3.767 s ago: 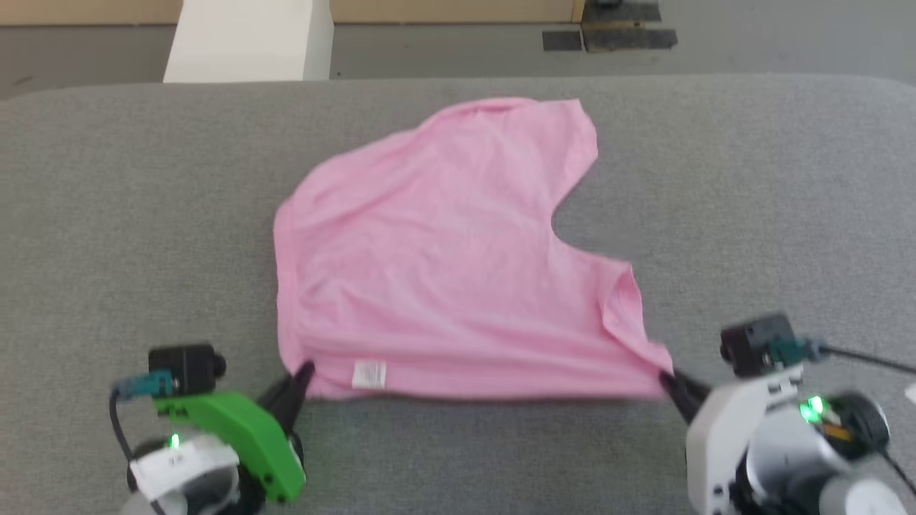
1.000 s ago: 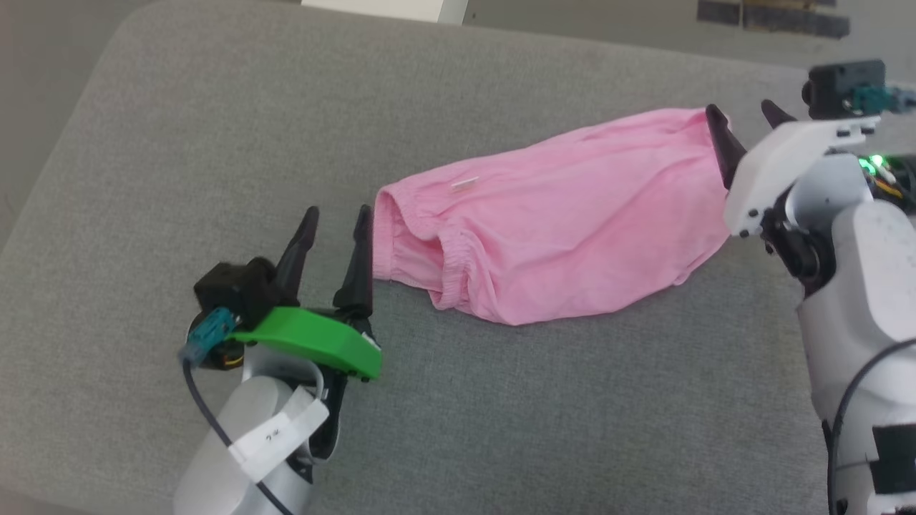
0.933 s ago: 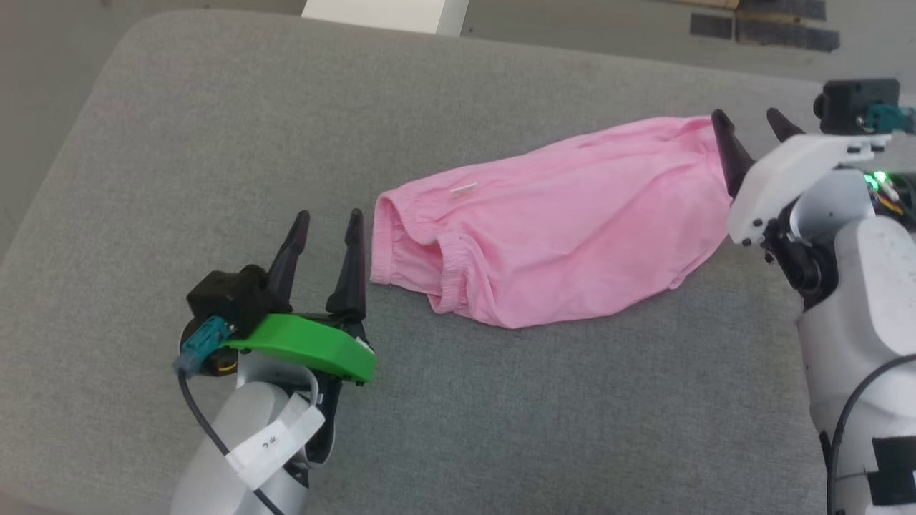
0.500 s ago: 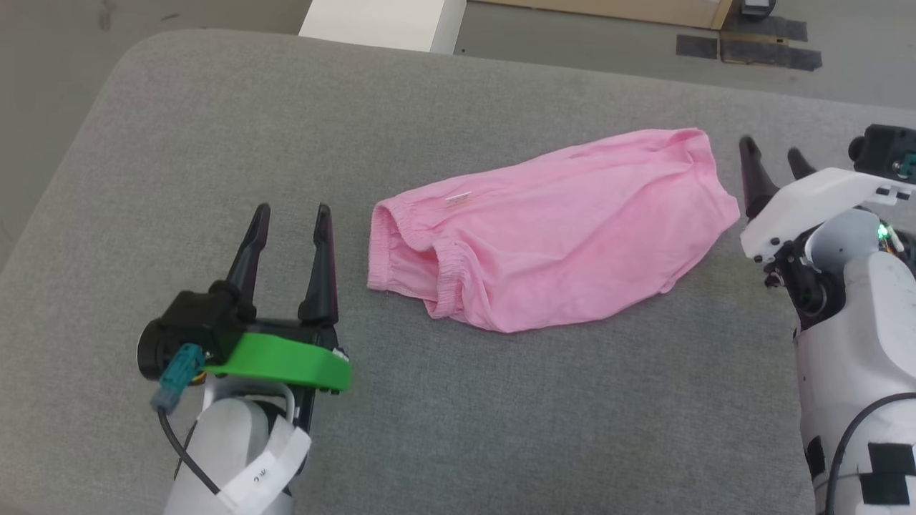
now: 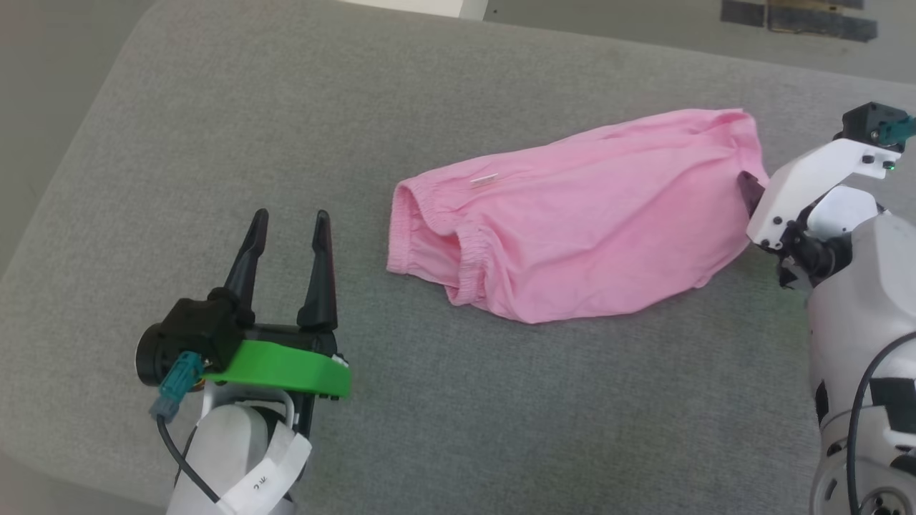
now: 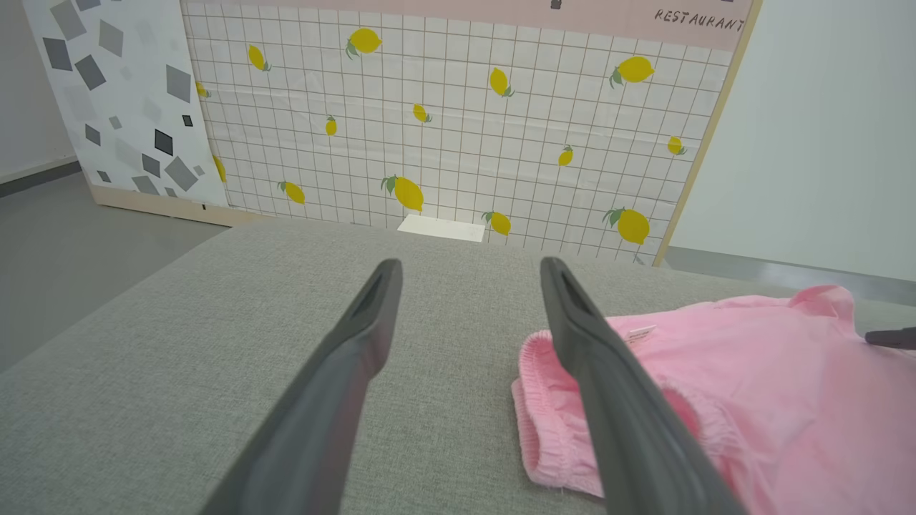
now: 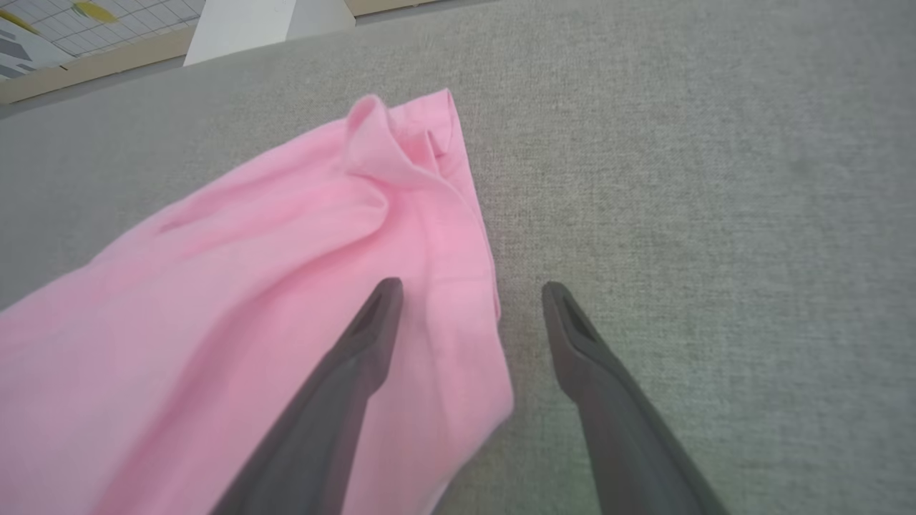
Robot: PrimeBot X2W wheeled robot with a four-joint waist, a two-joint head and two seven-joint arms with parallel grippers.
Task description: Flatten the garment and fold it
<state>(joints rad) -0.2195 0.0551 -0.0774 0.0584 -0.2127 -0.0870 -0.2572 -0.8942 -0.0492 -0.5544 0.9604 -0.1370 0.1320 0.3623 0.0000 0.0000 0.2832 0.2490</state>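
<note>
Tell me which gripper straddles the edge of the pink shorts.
The right gripper: one finger over the shorts, the other over bare grey cushion. The left gripper stands open, apart from the waistband.

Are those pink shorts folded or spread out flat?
Folded over, loosely. The shorts lie as one long band, with the gathered waistband doubled on itself at one end and the cloth bunched at the other.

Gry fabric surface (image 5: pixel 501 429); lemon-grid wall (image 6: pixel 458 143).
</note>
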